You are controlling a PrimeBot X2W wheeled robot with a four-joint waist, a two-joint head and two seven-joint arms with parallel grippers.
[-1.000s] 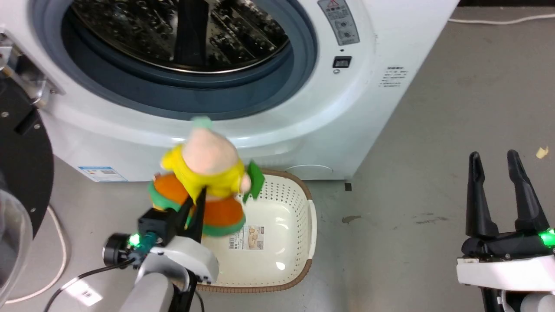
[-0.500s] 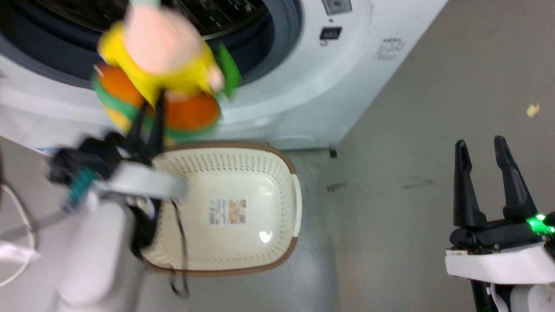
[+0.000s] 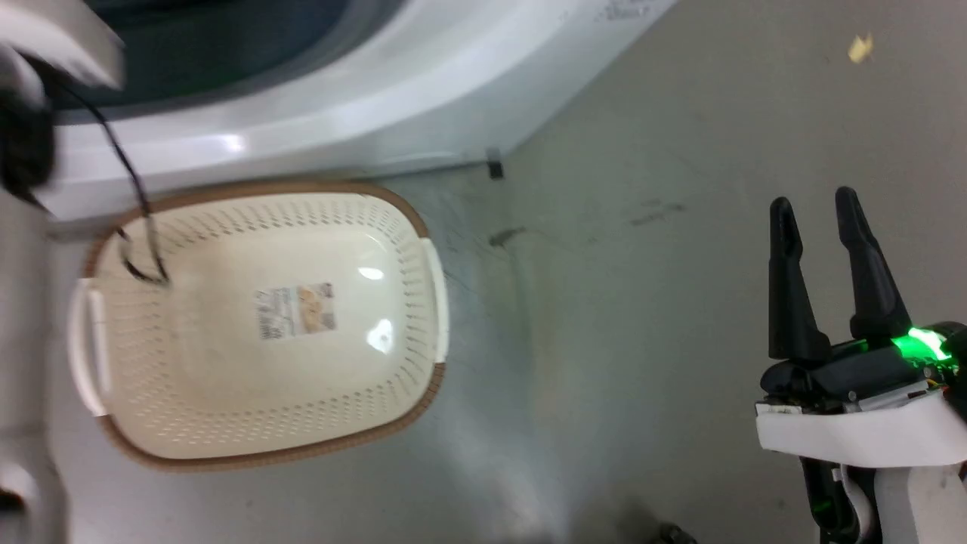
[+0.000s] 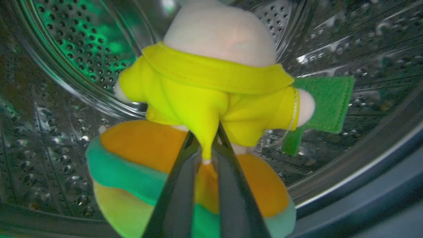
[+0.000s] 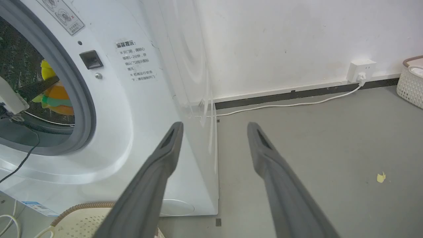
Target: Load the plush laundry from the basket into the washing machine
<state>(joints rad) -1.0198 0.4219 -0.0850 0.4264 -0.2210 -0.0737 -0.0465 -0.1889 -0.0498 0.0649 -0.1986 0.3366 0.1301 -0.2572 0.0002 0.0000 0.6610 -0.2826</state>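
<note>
Grey floor (image 3: 642, 340) is carrying the empty basket (image 3: 412, 302) at the washing machine's (image 3: 340, 98) foot. The left end effector (image 4: 205, 132) is pinching the plush toy's (image 4: 211, 96) yellow fold, holding it inside the drum (image 4: 82, 49), likely for release there. The right end effector (image 3: 813, 199) is hanging spread, gripping nothing.

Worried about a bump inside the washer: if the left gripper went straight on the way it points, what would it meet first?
The left gripper, shut on the burger toy, points into the steel drum. The toy would probably touch the drum's perforated wall first, though depth is unclear.
</note>
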